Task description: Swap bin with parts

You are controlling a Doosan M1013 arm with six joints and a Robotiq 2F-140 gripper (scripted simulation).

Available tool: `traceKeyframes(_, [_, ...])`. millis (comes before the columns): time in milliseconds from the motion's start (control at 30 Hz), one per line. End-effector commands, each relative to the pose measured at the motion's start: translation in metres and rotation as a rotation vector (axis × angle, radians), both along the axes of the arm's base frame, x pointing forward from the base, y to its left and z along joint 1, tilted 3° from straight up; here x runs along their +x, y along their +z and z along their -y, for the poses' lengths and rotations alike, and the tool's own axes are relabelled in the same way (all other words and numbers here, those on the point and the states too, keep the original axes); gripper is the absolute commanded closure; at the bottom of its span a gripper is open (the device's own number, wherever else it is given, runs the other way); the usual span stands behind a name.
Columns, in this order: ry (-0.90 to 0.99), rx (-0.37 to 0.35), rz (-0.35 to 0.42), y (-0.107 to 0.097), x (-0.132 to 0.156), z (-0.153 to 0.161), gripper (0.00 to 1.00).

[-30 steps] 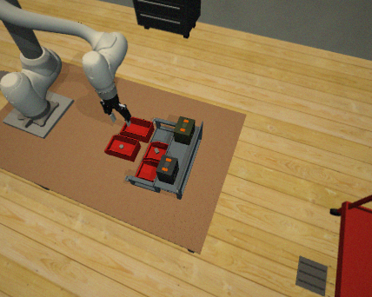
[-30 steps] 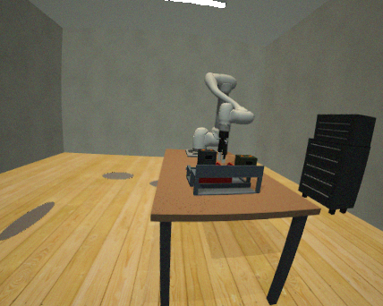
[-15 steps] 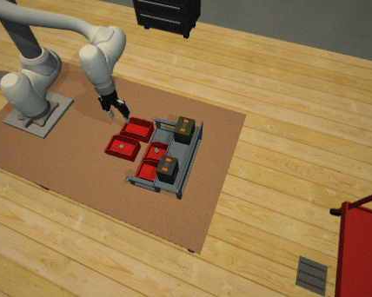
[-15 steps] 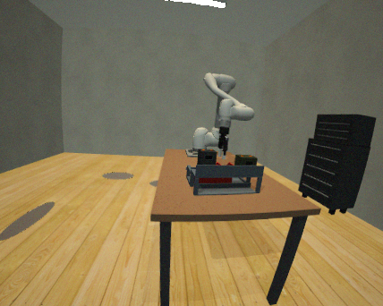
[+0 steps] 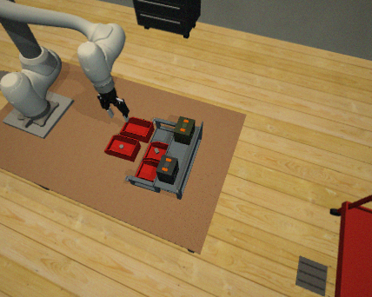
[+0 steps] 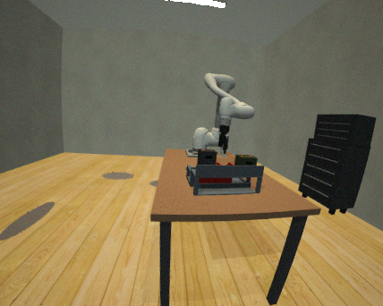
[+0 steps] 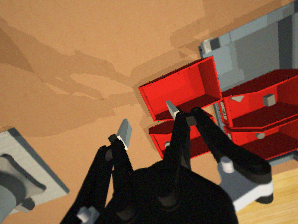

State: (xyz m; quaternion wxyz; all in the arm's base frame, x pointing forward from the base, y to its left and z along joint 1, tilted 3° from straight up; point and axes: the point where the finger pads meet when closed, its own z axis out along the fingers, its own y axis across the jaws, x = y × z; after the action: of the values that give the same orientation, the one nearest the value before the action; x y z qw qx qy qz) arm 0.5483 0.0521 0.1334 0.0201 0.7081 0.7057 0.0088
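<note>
The empty red open bin (image 5: 137, 129) (image 7: 167, 89) stands upright on the table, close to the shelf (image 5: 181, 149) (image 6: 229, 171) (image 7: 240, 62). The red bin with parts (image 5: 129, 150) (image 7: 156, 142) stands upright beside it; a small grey part shows inside. The shelf's lower level has a bare gap at the end near the green box. My gripper (image 5: 118, 116) (image 6: 224, 155) (image 7: 148, 115) is open and empty, above the table at the empty bin's robot-side end. In the wrist view one fingertip overlaps that bin and the other is outside it. The fingers hide part of both bins.
Two more red bins, one (image 5: 150, 150) (image 7: 250, 105) next to the gap and one (image 5: 146, 169) (image 7: 245, 138) beyond it, stand on the shelf. A green box (image 5: 184, 131) (image 6: 246, 160) and a dark grey box (image 5: 167, 170) (image 6: 207, 157) stand on the upper board.
</note>
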Motion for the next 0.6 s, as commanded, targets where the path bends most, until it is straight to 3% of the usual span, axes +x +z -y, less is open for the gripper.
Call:
traceKeyframes(0, [0.004,-0.002,0.001,0.0031,0.0008,-0.0015,0.38])
traceKeyframes(33, [0.004,-0.002,0.001,0.0031,0.0008,-0.0015,0.90])
traceKeyframes(567, [0.004,-0.002,0.001,0.0031,0.0008,-0.0015,0.90])
